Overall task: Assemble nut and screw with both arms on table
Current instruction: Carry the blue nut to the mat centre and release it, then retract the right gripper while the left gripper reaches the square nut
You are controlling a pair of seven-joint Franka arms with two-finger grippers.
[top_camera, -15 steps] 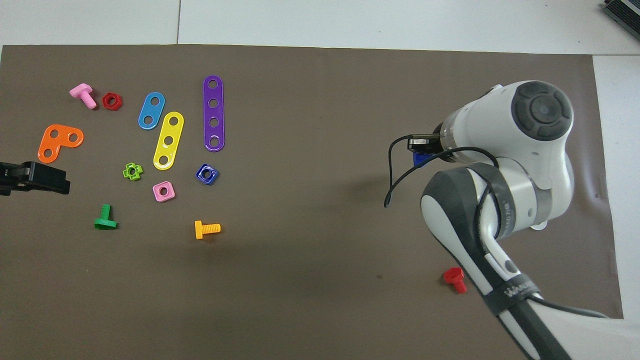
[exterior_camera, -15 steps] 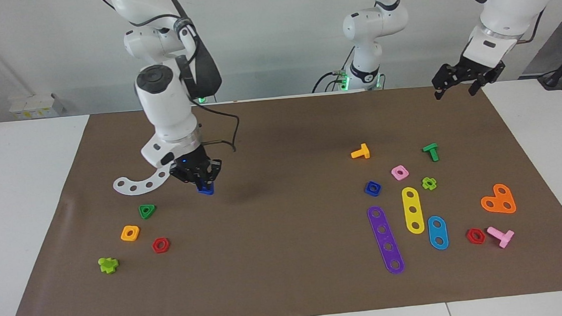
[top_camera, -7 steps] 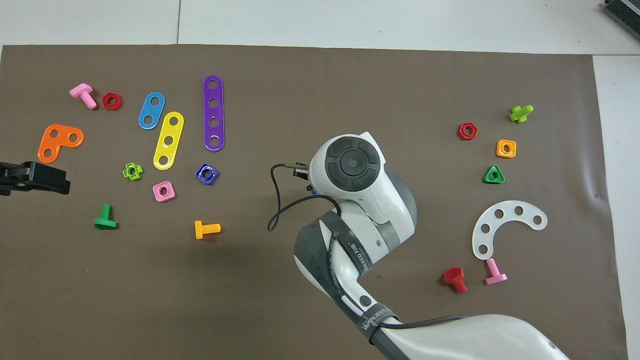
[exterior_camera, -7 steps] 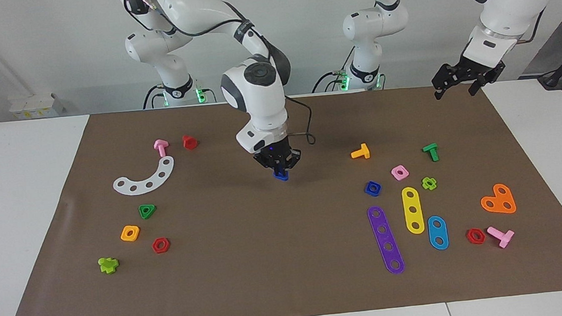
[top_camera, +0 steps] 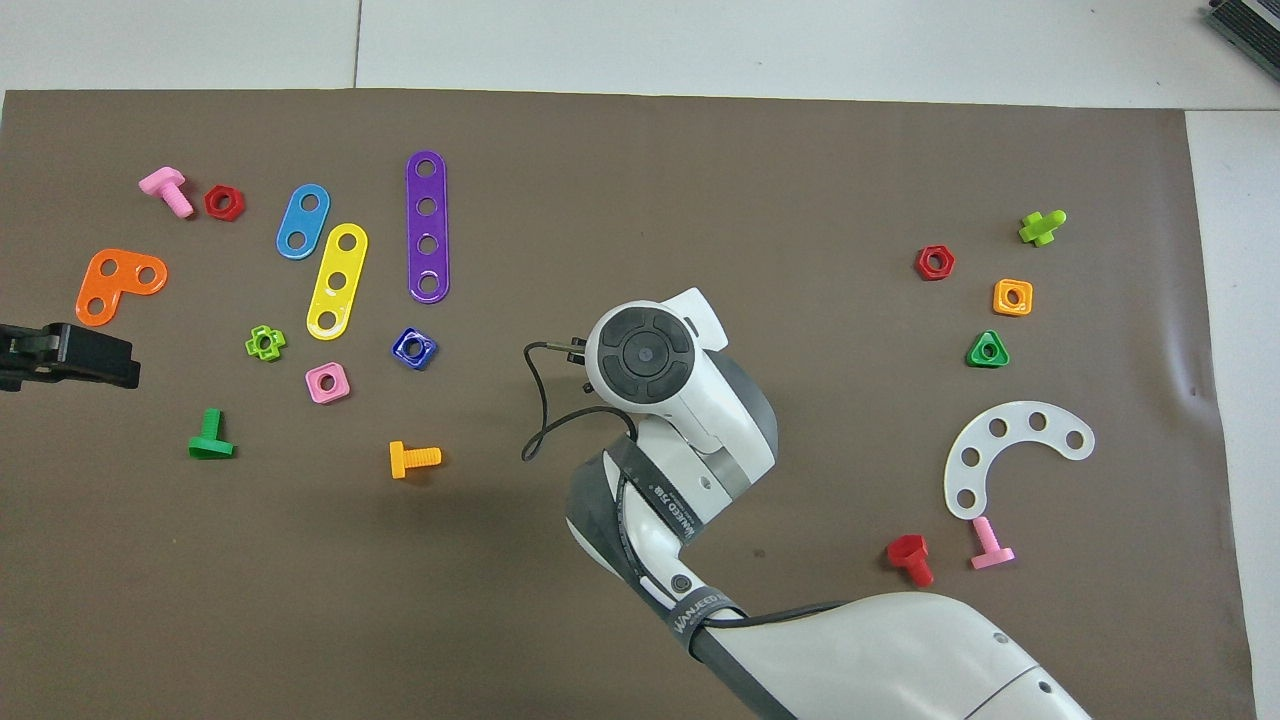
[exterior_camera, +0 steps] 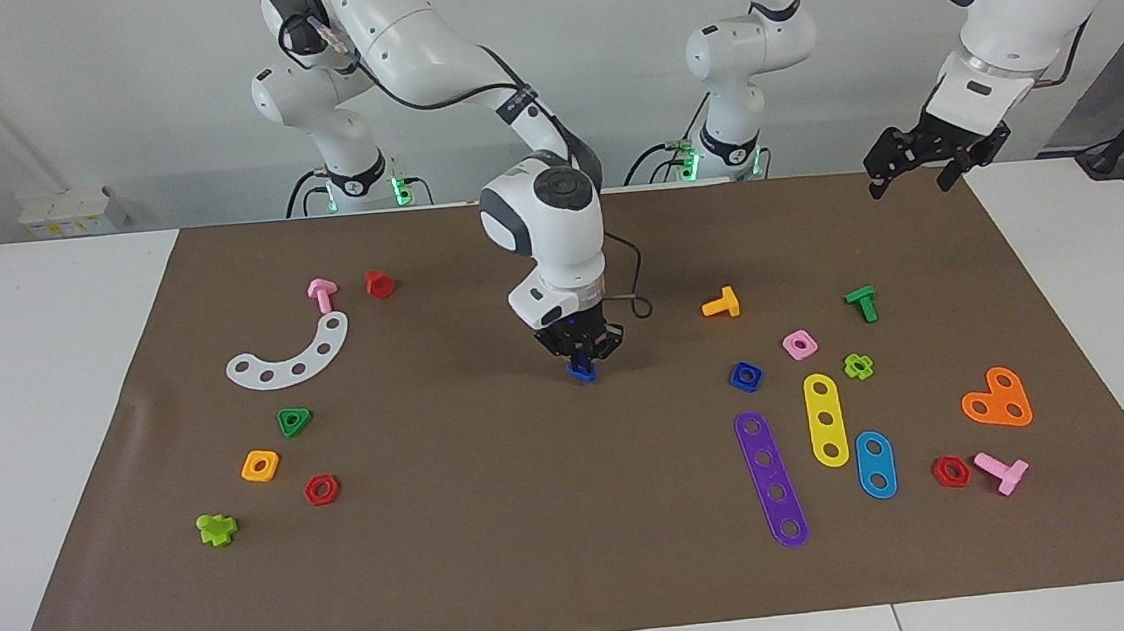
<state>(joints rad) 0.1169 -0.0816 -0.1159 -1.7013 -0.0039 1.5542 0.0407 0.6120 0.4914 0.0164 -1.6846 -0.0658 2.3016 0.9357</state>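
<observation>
Right gripper [exterior_camera: 581, 359] is pinched on the blue screw [exterior_camera: 582, 371], low over the middle of the mat [exterior_camera: 538, 518]; whether the screw's underside touches the mat I can't tell. In the overhead view the arm's own wrist hides both gripper and screw. Blue nut [exterior_camera: 745, 375] lies flat on the mat toward the left arm's end, hole up, just beside the pink nut [exterior_camera: 799, 344] and the top of the purple strip [exterior_camera: 771, 479], with the orange bolt [exterior_camera: 722, 303] a bit nearer the robots. Left gripper [exterior_camera: 914, 163] waits high over the middle of the mat's edge at its own end, fingers spread, holding nothing. My read: the step in hand is staging the screw at centre so the left arm can bring the nut to it. To do it well: keep the shaft vertical and the pinch firm on the screw so it doesn't twist in the fingers; set it down and let go where both arms reach without their wrists colliding. For the nut, the left gripper should come straight down and grip across two flat sides, clear of the pink nut and strip, without covering the hole. Then line the hole up with the shaft axis before any turning. Risk: cross-threading or knocking the neighbours if the approach is slanted.
</observation>
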